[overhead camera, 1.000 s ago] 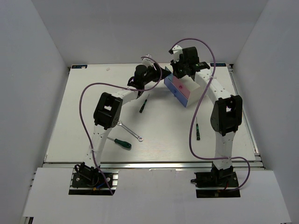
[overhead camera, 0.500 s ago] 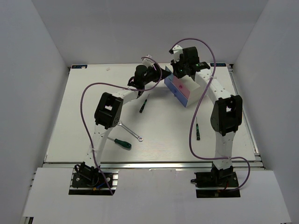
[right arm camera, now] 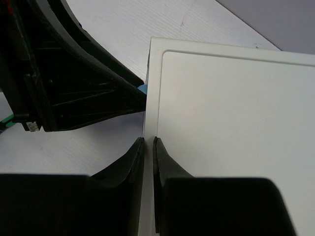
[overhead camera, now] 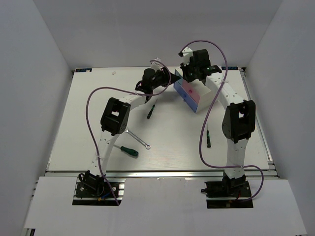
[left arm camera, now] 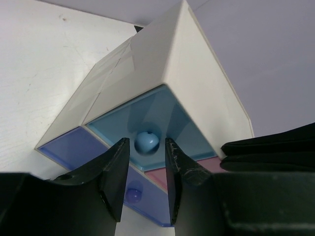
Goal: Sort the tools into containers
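Here left hand (left arm camera: pixel 146 145) — ajar — flanks blue knob (left arm camera: pixel 146 141).

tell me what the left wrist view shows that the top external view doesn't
Only the left wrist view: the round knob of the light blue drawer sitting between the open fingers of the left gripper, apparently untouched, and a second knob on the purple drawer below.

Only the top external view: the silver wrench, green-handled screwdriver and two dark mini screwdrivers lying on the table, plus the right arm.

Both: the white cabinet with its coloured drawer fronts, and the left gripper at them.
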Action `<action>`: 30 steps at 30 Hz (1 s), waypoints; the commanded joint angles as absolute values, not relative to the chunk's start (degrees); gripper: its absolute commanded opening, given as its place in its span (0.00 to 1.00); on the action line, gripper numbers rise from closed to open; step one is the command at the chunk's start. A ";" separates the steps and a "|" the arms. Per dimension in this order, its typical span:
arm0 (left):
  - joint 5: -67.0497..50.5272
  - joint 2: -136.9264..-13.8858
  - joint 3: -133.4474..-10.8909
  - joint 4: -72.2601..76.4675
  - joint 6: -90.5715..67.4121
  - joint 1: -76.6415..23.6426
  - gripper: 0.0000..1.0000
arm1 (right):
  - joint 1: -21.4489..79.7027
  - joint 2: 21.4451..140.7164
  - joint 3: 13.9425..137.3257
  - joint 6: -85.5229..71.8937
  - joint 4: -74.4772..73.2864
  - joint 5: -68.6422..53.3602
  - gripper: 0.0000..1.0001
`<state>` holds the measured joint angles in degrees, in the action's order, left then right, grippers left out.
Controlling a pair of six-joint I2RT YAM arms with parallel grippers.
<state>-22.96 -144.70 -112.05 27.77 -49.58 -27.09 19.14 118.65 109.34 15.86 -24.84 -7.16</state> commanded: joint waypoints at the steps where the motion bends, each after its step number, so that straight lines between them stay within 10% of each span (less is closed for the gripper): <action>1: -24.26 -144.41 -113.12 29.35 -50.36 -27.51 0.45 | 19.34 120.50 106.52 15.91 -33.22 -7.21 0.02; 14: -23.91 -144.49 -112.94 29.79 -50.62 -27.51 0.51 | 19.34 120.67 106.52 15.91 -33.31 -7.29 0.02; 30: -22.94 -143.62 -111.36 32.08 -51.33 -27.51 0.24 | 19.25 120.24 105.47 15.91 -33.40 -7.30 0.00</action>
<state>-23.79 -145.84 -111.90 29.61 -51.57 -27.11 19.11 118.48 108.84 15.88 -24.21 -7.16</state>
